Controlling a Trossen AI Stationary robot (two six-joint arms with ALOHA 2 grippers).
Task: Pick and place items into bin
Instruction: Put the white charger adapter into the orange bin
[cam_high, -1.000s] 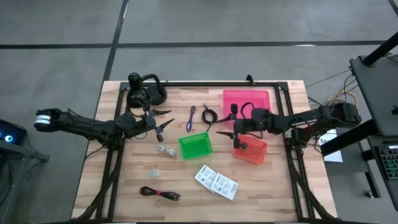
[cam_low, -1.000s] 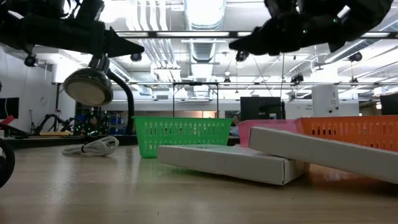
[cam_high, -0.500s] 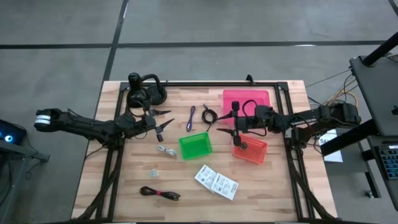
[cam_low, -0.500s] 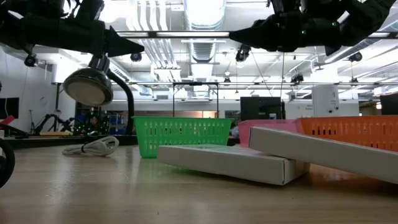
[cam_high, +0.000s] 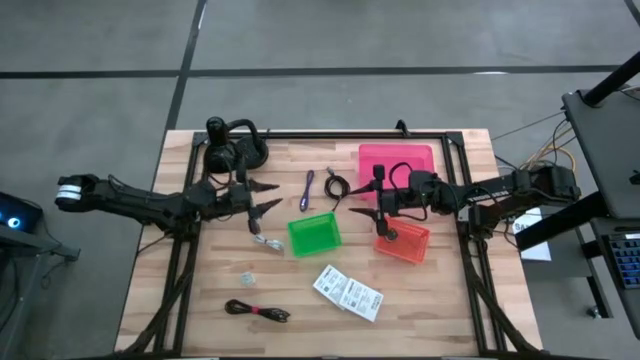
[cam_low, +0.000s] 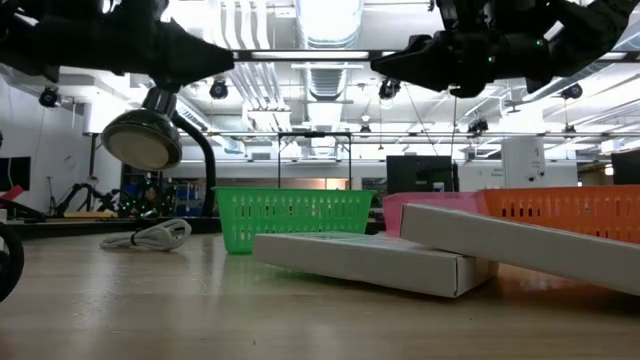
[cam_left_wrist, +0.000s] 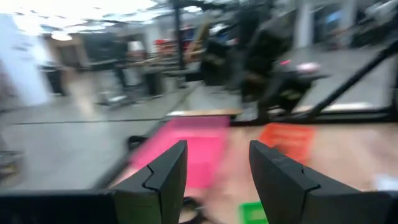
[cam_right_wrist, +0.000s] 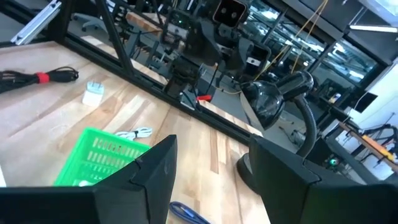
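The items lie loose on the wooden table: a purple cable (cam_high: 308, 188), a black cable (cam_high: 335, 183), a white cable (cam_high: 265, 242), a small silver piece (cam_high: 247, 278), a black-red cable (cam_high: 257, 310) and white flat packets (cam_high: 347, 291). Three bins stand there: green (cam_high: 315, 234), pink (cam_high: 396, 160) and orange (cam_high: 402, 240). My left gripper (cam_high: 268, 196) hovers open above the table's left half, pointing right, with nothing between its fingers (cam_left_wrist: 158, 183). My right gripper (cam_high: 362, 205) hovers open between the pink and orange bins, pointing left, and holds nothing (cam_right_wrist: 214, 168).
A black desk lamp sits at the far left, just beyond my left gripper. The green bin (cam_low: 290, 215) stands mid-table with the packets (cam_low: 370, 260) in front of it. Bare wood shows at the near left and near right.
My left gripper has rolled about its own pointing line while staying in place, so its two fingers now show side by side from above. My right gripper has also rolled a little in place. Nothing on the table has moved.
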